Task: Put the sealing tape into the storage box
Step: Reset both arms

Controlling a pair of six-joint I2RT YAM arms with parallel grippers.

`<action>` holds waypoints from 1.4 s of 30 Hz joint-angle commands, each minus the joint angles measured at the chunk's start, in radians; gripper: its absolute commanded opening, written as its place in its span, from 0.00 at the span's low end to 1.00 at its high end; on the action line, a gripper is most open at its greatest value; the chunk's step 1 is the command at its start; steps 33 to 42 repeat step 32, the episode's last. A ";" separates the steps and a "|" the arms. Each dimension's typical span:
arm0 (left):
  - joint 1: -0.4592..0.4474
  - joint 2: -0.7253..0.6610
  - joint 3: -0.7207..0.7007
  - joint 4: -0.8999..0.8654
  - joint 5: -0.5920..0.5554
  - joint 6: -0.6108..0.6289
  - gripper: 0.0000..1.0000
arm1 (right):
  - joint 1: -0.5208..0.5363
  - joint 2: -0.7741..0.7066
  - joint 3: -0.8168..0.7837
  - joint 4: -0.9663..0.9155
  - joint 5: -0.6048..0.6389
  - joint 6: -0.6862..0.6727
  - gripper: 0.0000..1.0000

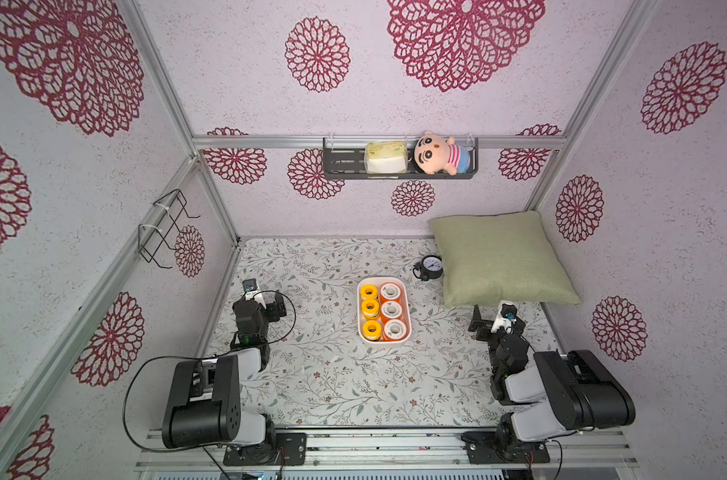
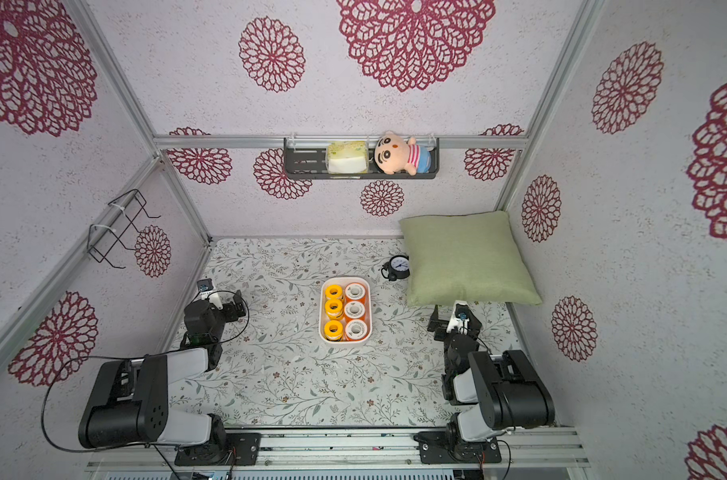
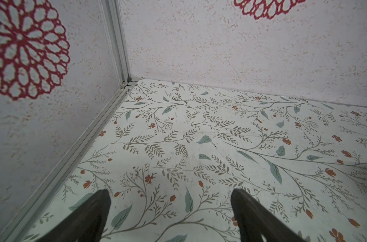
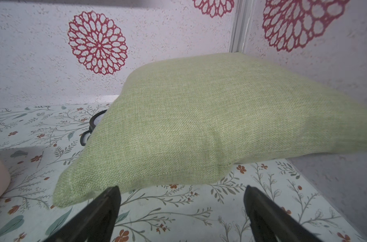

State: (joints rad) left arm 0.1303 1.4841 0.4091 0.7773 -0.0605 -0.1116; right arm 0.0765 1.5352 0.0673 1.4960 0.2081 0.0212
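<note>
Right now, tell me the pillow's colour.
The pillow is plain light green, clearest in the right wrist view.

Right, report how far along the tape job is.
Done: six spools of sealing tape, three yellow and three white-faced, sit in the storage box. In hand: nothing; the left jaws and right jaws stand open and empty, well apart from it. Left: apparently nothing; no loose spool shows on the table.

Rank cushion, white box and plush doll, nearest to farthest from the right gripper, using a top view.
1. Cushion, right in front of the right gripper.
2. White box, off to its left.
3. Plush doll, up on the wall shelf.
</note>
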 commanded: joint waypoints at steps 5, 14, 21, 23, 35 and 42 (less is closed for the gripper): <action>0.014 0.053 0.010 0.081 0.039 0.011 0.97 | -0.007 0.000 0.079 -0.033 0.038 0.010 0.99; 0.015 0.063 0.019 0.077 -0.026 -0.020 0.98 | -0.003 0.000 0.116 -0.103 0.047 0.005 0.99; 0.015 0.064 0.022 0.076 -0.025 -0.020 0.97 | -0.003 0.000 0.117 -0.103 0.047 0.005 0.99; 0.015 0.065 0.020 0.077 -0.025 -0.021 0.97 | -0.002 0.000 0.117 -0.102 0.047 0.005 0.99; 0.014 0.064 0.019 0.076 -0.024 -0.020 0.97 | -0.002 0.000 0.117 -0.103 0.047 0.005 0.99; 0.014 0.064 0.019 0.076 -0.024 -0.020 0.97 | -0.002 0.000 0.117 -0.103 0.047 0.005 0.99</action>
